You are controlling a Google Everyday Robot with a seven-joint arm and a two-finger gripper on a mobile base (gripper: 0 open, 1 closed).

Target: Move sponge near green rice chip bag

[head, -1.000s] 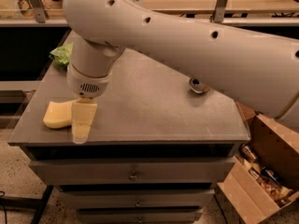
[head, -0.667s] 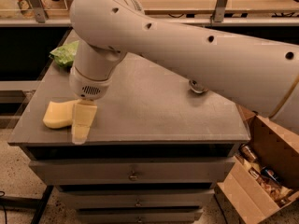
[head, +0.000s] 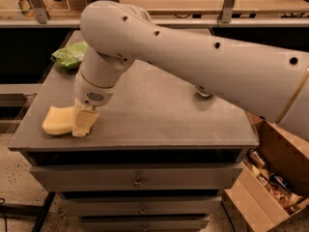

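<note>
A flat grey metal-topped counter [head: 159, 120] fills the middle of the view, with a stack of grey drawers [head: 183, 177] with small knobs under its front edge. At the near left corner lies the pale yellow soft sponge with curved edges [head: 54, 121], flat on the top. The blocky pale yellow gripper [head: 83, 128] is down at the counter surface against the sponge's right end, hanging from the thick white robot arm [head: 193, 57] that crosses the scene from the right. From this angle I cannot tell whether the gripper is spread, closed, or pinching the sponge.

The crinkly light-green rice chip bag [head: 70, 55] rests at the far left of the counter, well apart from the sponge. A small round metallic object [head: 203, 91] shows just under the arm on the right side of the top, mostly hidden.

Beside the counter on the right stands an open brown cardboard box [head: 270, 144] holding cans. The floor [head: 14, 187] is pale and speckled. Behind the counter runs a grey metal rail with uprights [head: 227, 4].
</note>
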